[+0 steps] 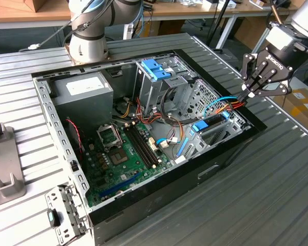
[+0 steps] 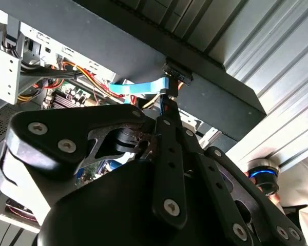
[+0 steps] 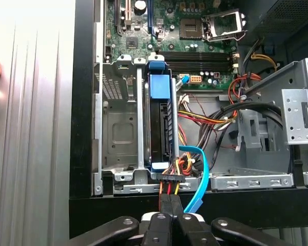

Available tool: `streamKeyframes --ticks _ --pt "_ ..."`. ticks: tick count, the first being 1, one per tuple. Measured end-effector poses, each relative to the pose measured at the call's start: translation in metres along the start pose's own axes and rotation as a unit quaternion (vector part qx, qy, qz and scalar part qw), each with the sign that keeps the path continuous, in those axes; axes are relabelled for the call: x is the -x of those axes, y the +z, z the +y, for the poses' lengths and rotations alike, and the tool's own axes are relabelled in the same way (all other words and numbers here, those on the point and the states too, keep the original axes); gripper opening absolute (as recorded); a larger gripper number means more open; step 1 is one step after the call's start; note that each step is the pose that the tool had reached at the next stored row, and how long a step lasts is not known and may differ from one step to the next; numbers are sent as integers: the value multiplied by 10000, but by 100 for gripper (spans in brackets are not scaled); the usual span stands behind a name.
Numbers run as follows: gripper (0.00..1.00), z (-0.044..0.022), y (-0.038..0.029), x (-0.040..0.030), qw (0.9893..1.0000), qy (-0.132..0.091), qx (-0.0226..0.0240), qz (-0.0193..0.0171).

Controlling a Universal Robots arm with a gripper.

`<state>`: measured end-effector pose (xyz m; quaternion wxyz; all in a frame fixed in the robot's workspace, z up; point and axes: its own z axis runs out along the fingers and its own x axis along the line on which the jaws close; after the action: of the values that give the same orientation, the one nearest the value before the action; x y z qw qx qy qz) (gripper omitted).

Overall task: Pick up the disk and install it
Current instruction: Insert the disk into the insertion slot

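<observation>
Nearest, in the first wrist view, gripper (image 3: 170, 202) pinched fully shut on a black power connector (image 3: 169, 178) at the computer case's rim (image 3: 82, 102). Just beyond, apart from that connector, the disk (image 3: 161, 128), seated in a metal drive bay (image 3: 118, 128), right of centre in the exterior view. Farther on, the motherboard (image 3: 195, 31).

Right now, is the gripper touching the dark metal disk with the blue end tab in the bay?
Apart. In the first wrist view the gripper ends short of the disk; a black connector and its wires lie between them.
</observation>
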<state>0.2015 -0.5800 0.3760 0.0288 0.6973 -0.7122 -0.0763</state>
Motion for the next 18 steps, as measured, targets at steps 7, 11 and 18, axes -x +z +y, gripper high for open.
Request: streamKeyframes --ticks 7,11,18 --pt "10 0 -15 1 10000 0 0 1" --pt "10 16 -118 8 10000 0 0 1" --pt "10 -50 -110 -12 10000 2 31 -1"
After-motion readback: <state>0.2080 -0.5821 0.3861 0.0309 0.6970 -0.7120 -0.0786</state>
